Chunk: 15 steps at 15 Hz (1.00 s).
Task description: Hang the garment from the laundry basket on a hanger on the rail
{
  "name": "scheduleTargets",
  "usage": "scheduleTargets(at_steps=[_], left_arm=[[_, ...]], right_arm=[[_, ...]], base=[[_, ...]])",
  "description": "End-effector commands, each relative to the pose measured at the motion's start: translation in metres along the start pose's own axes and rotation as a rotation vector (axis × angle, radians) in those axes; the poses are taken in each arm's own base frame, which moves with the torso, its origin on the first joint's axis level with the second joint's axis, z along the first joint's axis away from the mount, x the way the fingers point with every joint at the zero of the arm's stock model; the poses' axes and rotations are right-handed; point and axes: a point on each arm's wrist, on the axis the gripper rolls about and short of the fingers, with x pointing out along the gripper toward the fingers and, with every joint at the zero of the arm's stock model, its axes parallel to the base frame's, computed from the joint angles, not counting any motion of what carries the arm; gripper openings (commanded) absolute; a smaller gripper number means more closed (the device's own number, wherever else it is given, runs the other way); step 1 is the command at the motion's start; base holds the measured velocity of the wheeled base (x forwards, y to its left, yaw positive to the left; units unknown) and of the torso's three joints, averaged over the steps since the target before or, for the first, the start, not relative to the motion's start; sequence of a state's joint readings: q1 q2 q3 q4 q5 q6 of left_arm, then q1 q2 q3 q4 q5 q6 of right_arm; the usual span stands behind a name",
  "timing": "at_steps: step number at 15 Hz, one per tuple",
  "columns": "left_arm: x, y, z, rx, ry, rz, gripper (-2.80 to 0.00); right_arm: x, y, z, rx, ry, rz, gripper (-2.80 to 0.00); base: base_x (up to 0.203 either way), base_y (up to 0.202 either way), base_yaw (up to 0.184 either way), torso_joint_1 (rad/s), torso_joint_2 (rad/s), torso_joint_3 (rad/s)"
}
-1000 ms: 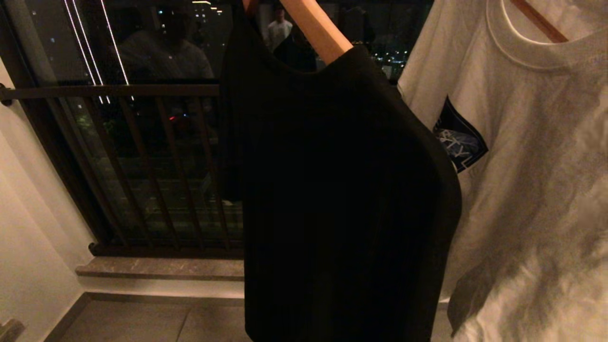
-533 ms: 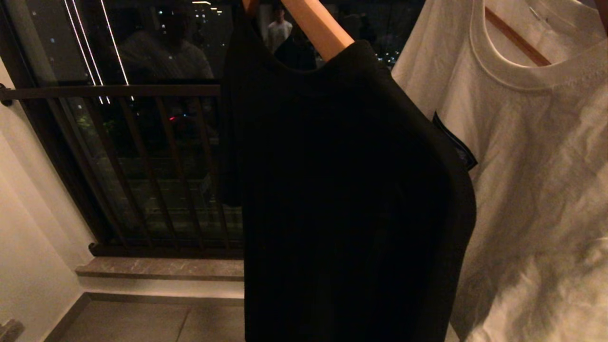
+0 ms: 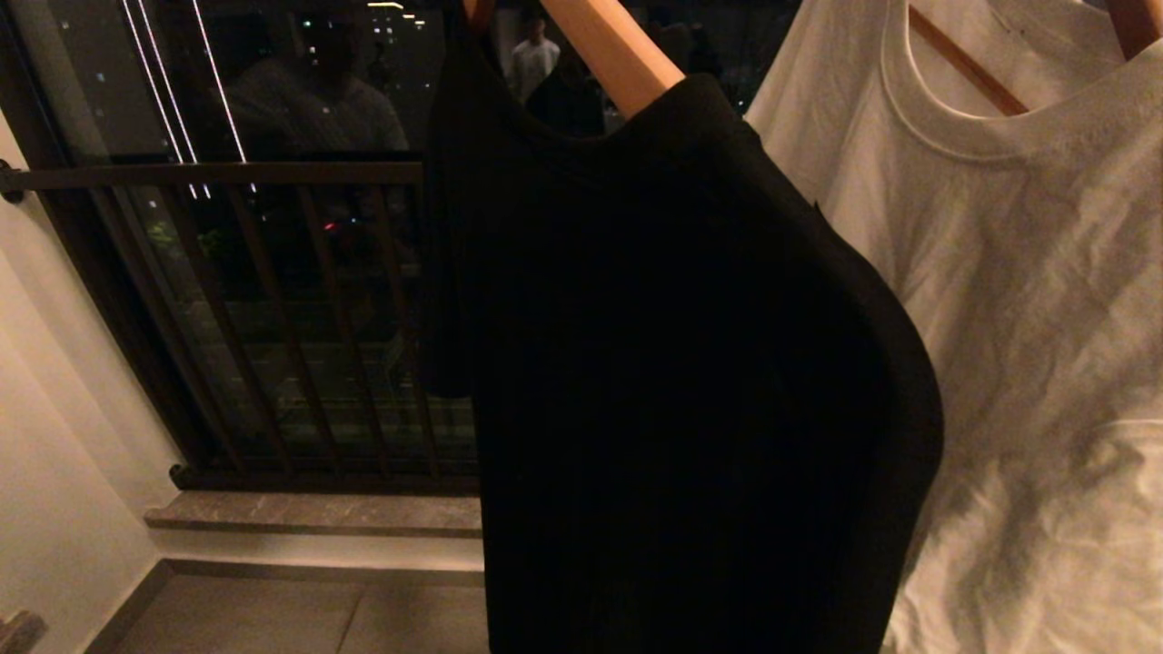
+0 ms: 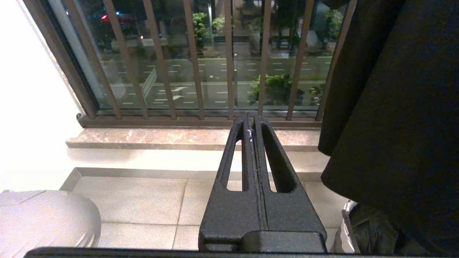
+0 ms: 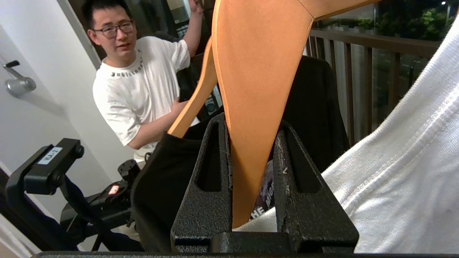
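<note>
The right gripper [image 5: 252, 129] clamped the wooden hanger [image 5: 263, 71] carrying the white T-shirt [image 3: 1027, 300], beside the hung black shirt [image 3: 672, 363]. Advisable: lift steadily, hanger level. The left gripper [image 4: 252, 123] was closed, empty.

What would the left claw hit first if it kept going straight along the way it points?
Probably the brown window railing above the stone sill. The shut left claw aims there with nothing showing between; the black shirt hangs off to one side. Depth is unclear.
</note>
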<state>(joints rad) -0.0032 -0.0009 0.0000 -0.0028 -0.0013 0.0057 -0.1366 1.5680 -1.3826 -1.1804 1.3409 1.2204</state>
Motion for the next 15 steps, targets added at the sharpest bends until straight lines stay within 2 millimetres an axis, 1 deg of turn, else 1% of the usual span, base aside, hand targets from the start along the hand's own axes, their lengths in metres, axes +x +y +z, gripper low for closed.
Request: scheduleTargets(at_steps=[1, 5, 15], left_arm=[[0.000, 0.000, 0.000, 0.000, 0.002, 0.000, -2.80], [0.000, 0.000, 0.000, 0.000, 0.002, 0.000, -2.80], [0.000, 0.000, 0.000, 0.000, 0.002, 0.000, -2.80]], right_arm=[[0.000, -0.006, -0.002, 0.013, 0.008, 0.001, -2.80], [0.003, -0.011, -0.003, 0.021, 0.013, 0.011, -2.80], [0.009, -0.035, -0.001, 0.030, 0.017, 0.020, -2.80]], base=[[0.000, 0.000, 0.000, 0.000, 0.00, 0.000], [0.000, 0.000, 0.000, 0.000, 0.00, 0.000], [0.000, 0.000, 0.000, 0.000, 0.00, 0.000]])
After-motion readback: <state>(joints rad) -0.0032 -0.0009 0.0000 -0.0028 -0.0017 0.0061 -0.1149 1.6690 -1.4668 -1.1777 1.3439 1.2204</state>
